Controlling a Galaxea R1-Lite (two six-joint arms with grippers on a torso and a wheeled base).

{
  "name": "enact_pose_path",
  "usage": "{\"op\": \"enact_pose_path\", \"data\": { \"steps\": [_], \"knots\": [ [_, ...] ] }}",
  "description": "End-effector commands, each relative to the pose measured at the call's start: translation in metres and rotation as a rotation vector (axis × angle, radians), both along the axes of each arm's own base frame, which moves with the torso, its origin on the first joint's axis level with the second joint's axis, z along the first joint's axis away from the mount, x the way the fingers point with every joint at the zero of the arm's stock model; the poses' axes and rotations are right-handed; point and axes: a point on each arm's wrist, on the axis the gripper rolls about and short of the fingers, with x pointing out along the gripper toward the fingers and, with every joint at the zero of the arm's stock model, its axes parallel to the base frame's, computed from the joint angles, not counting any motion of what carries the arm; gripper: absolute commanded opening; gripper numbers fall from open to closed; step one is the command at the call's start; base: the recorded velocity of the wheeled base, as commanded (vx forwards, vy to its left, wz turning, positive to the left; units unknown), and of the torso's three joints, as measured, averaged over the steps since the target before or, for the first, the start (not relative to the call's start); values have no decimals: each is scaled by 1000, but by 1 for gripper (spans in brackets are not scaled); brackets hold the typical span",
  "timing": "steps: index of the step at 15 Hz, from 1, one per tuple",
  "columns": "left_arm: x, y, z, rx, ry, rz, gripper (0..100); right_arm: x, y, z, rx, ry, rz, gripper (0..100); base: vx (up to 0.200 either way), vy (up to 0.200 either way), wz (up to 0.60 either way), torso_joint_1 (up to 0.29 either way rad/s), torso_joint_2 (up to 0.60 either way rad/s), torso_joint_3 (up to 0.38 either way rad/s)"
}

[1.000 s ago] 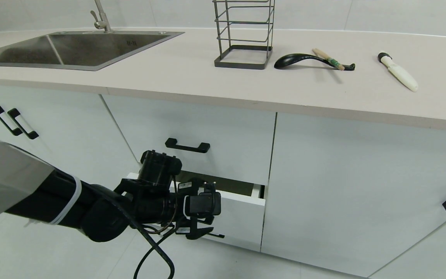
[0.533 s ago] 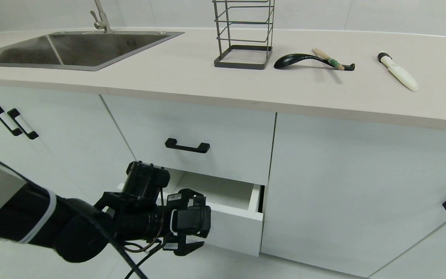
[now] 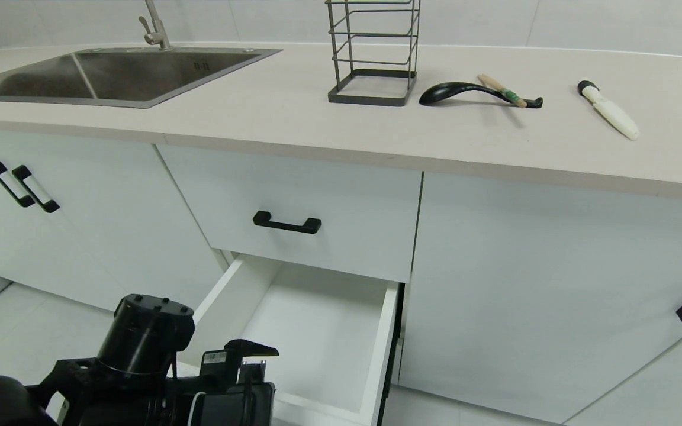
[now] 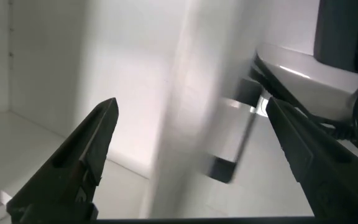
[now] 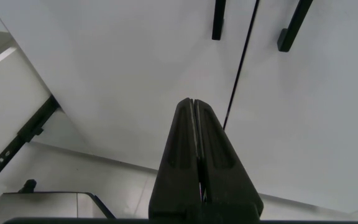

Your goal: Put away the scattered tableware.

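In the head view we see the ladle (image 3: 471, 92) and white-handled utensil (image 3: 608, 110) on the countertop right of the wire rack. The wrist views show us the left gripper (image 4: 191, 106) splayed and the right gripper (image 5: 193, 104) clenched empty.

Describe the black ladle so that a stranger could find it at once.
On the beige countertop, find the wire rack right of the sink. The black ladle lies just right of its base. It alone is all black, with a wooden stick across its handle.
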Motion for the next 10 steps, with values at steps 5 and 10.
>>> {"op": "enact_pose_path", "data": {
  "steps": [5,10],
  "knots": [
    [-9,4,1,-16,4,8,100,0,0,0,0,1,2,0,0,0,0,0,0,0],
    [-6,2,5,-26,-12,11,100,0,0,0,0,1,0,0,0,0,0,0,0,0]
  ]
}}
